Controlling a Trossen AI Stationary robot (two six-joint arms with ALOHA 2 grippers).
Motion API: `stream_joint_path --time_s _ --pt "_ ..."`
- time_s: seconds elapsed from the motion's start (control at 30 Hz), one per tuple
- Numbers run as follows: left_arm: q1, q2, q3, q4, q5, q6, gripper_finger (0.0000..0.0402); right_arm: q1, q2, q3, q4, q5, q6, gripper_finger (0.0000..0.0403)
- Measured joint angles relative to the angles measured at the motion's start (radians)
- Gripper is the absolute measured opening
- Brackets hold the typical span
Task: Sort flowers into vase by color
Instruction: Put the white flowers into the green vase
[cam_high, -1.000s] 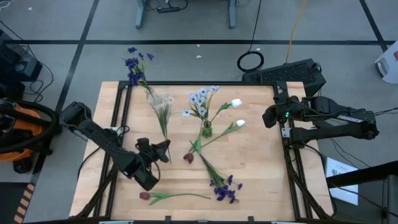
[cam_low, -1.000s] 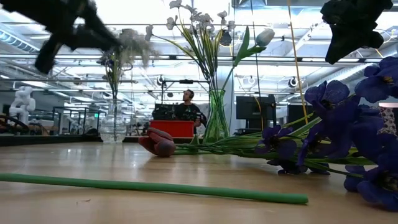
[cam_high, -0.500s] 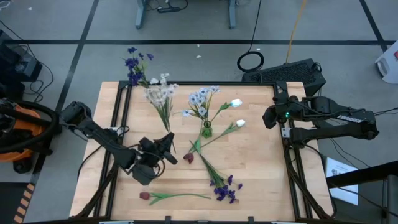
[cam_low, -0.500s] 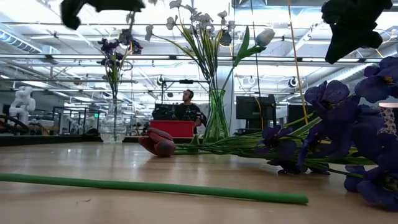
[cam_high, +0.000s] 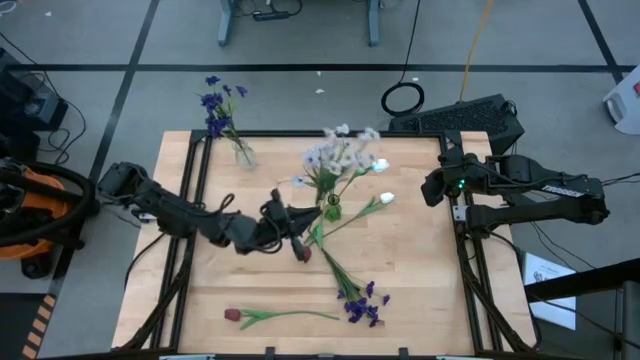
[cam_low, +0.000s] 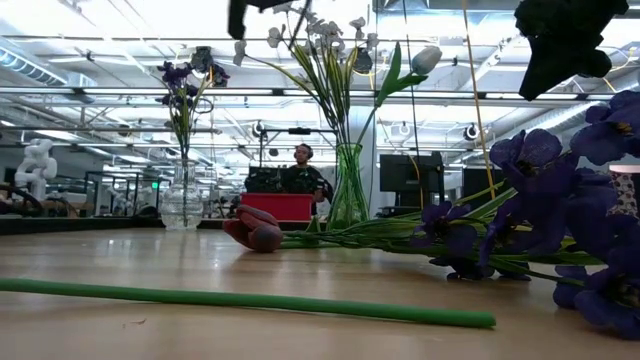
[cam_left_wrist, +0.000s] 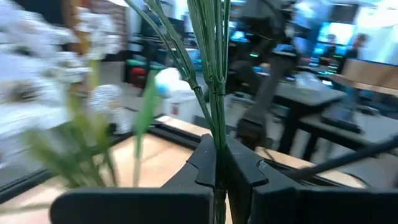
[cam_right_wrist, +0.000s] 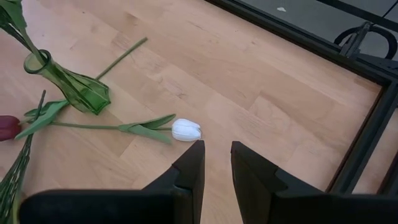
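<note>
Left tool (cam_high: 292, 217) is clenched on a bunch of thin green stems (cam_left_wrist: 214, 74), carrying a pale white-lilac cluster (cam_high: 340, 152) over the green vase (cam_high: 332, 209) in the middle of the bench (cam_high: 420, 290); in the left wrist view the stems run straight up from between the 2 dark fingers (cam_left_wrist: 202, 163).

Near edge first: a dark red tulip (cam_high: 233, 314) lies flat on the bench, its long stem crossing the foreground of the low view, and just to its right lies a purple-blue cluster (cam_high: 360, 303) with its stem angled up toward the centre. A second dark red tulip bud (cam_high: 303, 253) rests near the left tool, and a white tulip (cam_right_wrist: 186, 130) lies flat beside the green vase.

Mid-bench, the green vase already holds pale blooms and what looks like 1 white tulip bud (cam_low: 424, 59) upright. Farther back, at the bench's far left corner, a clear glass vase (cam_high: 243, 153) holds purple-blue flowers (cam_high: 214, 102).

Right tool (cam_right_wrist: 215, 163) waits over the right edge of the bench, fingers slightly apart and gripping nothing.

By my reading the sort is somewhat past halfway — 1 bunch in transit, roughly 4 stems left lying on the bench, and no vase visible for the red ones.
</note>
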Motion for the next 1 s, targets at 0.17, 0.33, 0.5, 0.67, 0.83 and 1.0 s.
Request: stream_joint_path --time_s 0.17,0.33,0.5,0.67,0.83,1.0 --pt "0.066 0.025 0.0 0.065 0.126 0.066 0.0013 0.0 0.0 0.0 0.0 0.0 0.0 0.007" --pt "0.122 0.138 0.002 0.328 0.235 0.187 0.0013 0.0 0.0 0.0 0.0 0.0 0.001 0.007" --pt "0.172 0.261 0.002 0.496 0.248 0.259 0.0013 0.0 0.0 0.0 0.0 0.0 0.006 0.007" --pt "0.22 0.333 0.006 0.584 0.257 0.256 0.0013 0.0 0.0 0.0 0.0 0.0 0.008 0.007" --pt "0.262 0.396 0.054 0.577 0.283 0.256 0.0013 0.0 0.0 0.0 0.0 0.0 0.008 0.007" --pt "0.284 0.443 0.089 0.566 0.305 0.264 0.0013 0.0 0.0 0.0 0.0 -0.005 0.008 0.007"
